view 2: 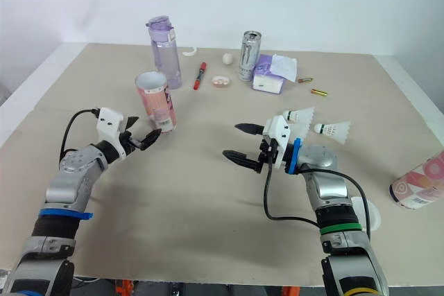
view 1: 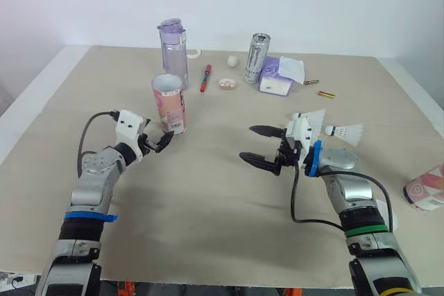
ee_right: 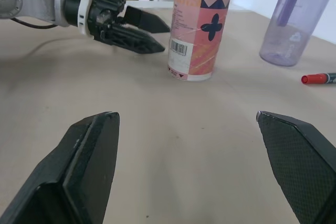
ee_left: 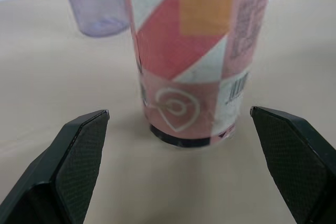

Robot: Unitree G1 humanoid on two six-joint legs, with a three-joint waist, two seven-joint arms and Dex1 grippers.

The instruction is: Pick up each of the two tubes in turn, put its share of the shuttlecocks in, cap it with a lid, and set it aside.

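1. Bearing everything on a beige desk [view 1: 208, 199].
2. Seeing one pink patterned tube [view 1: 168, 104] standing upright, open-topped, at mid-left; seeing a second tube [view 1: 424, 192] standing at the desk's right edge.
3. Hovering the left end effector [view 1: 161, 142] released, fingers spread, just before the mid-left tube, apart from it.
4. Holding the right end effector [view 1: 246, 143] released and empty over mid-desk.
5. Finding two shuttlecocks [view 1: 345, 131] lying near it, on its far side.

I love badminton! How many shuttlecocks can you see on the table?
2. One shuttlecock lies just beyond the right gripper, the other shuttlecock beside it, farther to the robot's right. More may be hidden inside the upright tube on the left.
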